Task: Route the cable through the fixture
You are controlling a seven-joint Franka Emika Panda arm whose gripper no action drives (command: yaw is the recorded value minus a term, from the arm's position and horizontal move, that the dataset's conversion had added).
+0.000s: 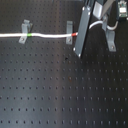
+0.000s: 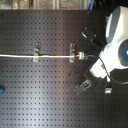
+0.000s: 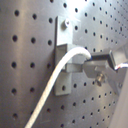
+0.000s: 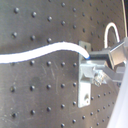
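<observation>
Cable (image 1: 50, 36) seen pinched partway along in closed gripper (image 3: 89, 64) at bracket (image 3: 63, 60); green band (image 1: 31, 35) lodged at second bracket (image 1: 24, 31).

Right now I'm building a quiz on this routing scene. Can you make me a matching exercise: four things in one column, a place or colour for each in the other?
Things:
1. green band
2. red band
3. cable
4. hand

Places or colours:
A. white
B. at the clip nearest the arm
C. closed partway along the cable
D. at the clip further from the arm

Pairs: 1-D, 2-B, 3-A, 4-C
</observation>
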